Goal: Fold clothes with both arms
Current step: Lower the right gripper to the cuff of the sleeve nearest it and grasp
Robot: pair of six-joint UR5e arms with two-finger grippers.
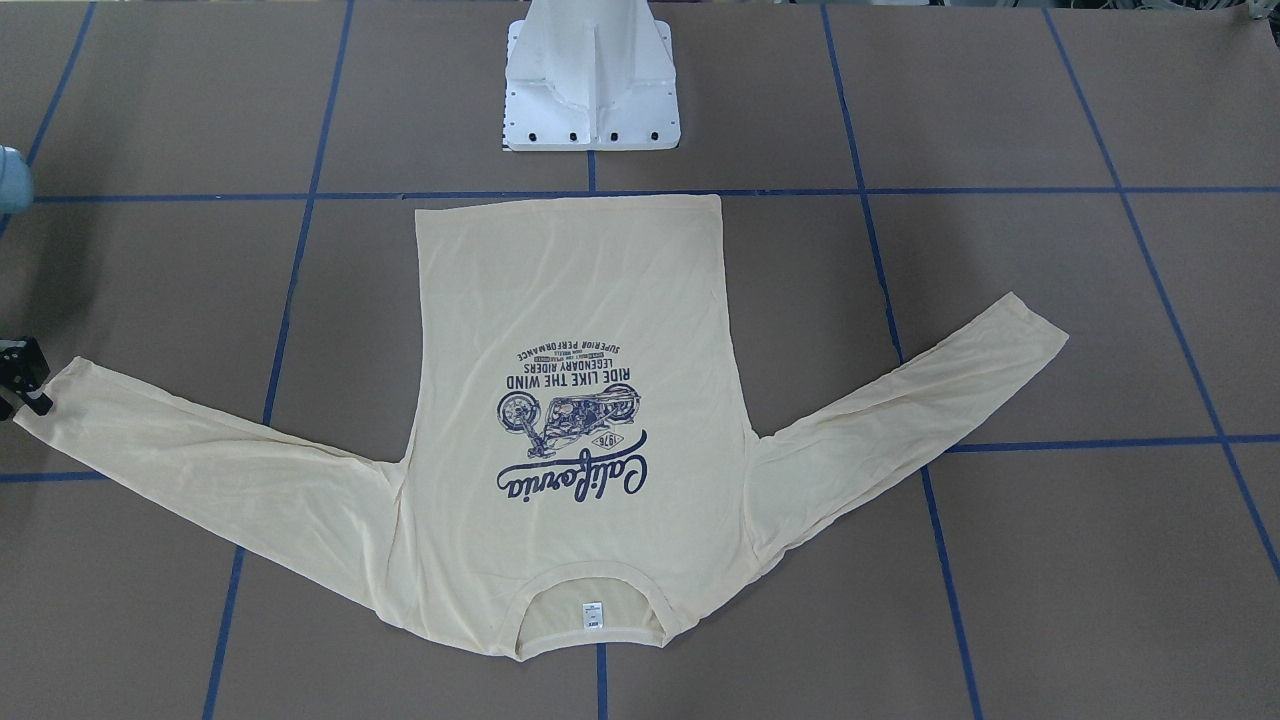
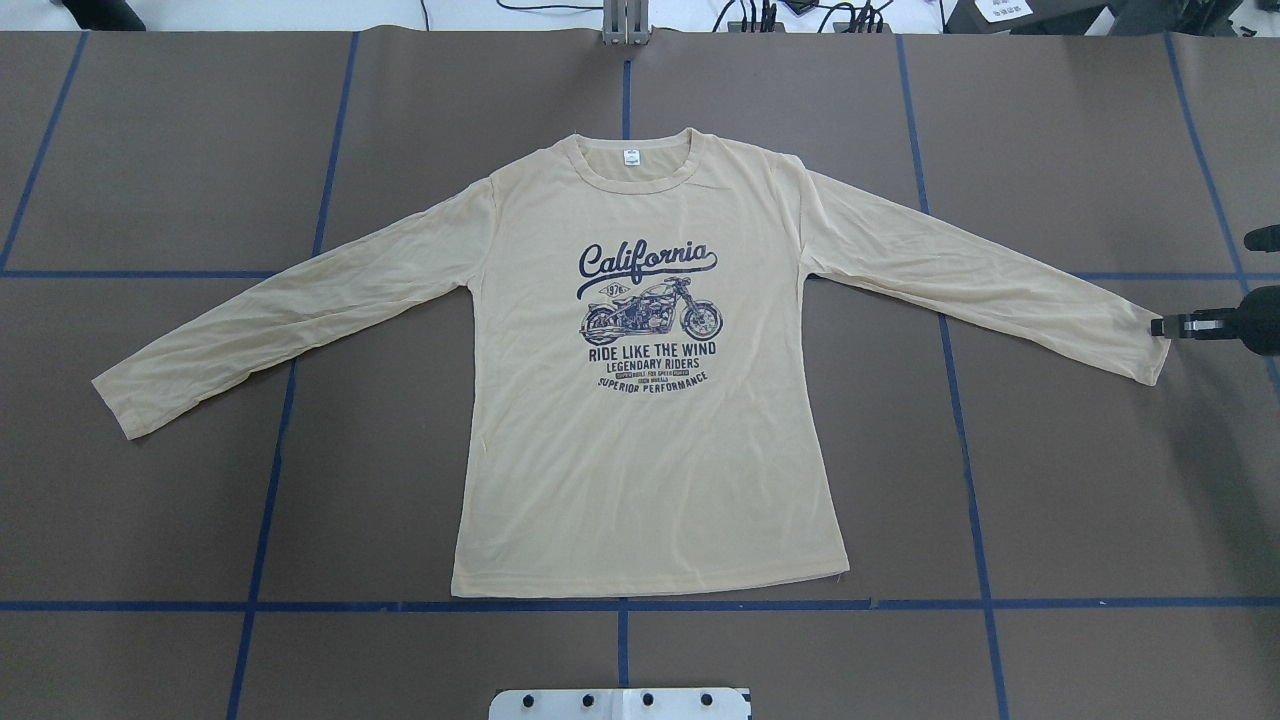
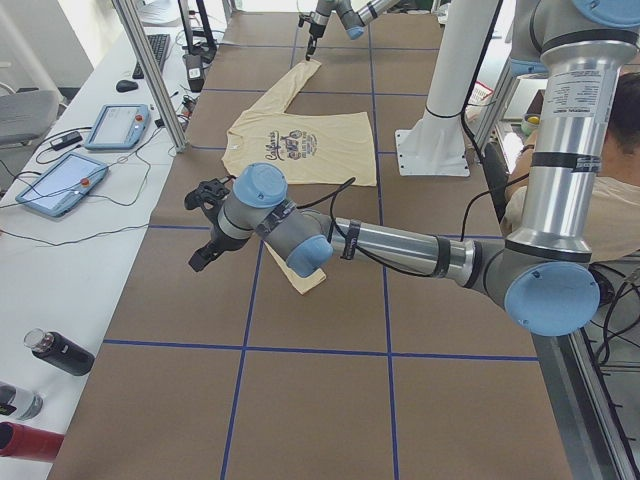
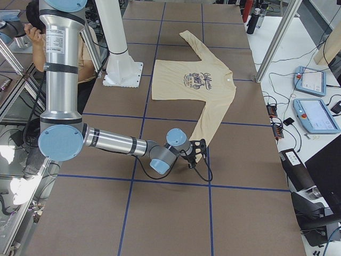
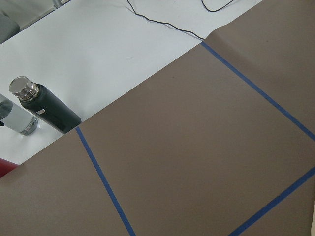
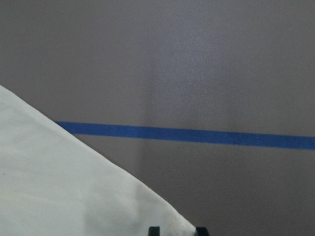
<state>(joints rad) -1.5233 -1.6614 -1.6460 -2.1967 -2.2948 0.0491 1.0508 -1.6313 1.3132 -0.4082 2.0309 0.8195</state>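
Note:
The clothes are one cream-yellow long-sleeved shirt [image 2: 640, 480] with a navy "California" motorcycle print. It lies flat and print-up in the middle of the table [image 1: 570, 300], both sleeves spread out. My right gripper [image 2: 1160, 326] sits low at the cuff of the sleeve on my right [image 1: 25, 385]. In the right wrist view its two fingertips [image 6: 154, 230] stand apart, open, with the cuff's corner [image 6: 59, 196] between them. My left gripper [image 3: 203, 225] hovers above the table beyond the other cuff, clear of the cloth. It shows only in the exterior left view, its fingers open.
The white pedestal base [image 1: 590, 90] stands just behind the shirt's hem. Bottles [image 5: 47, 108] and touch tablets [image 3: 60, 180] lie on the white bench past the table's left end. A person [image 3: 620, 200] sits behind the robot. Blue tape lines [image 2: 620, 605] grid the brown surface.

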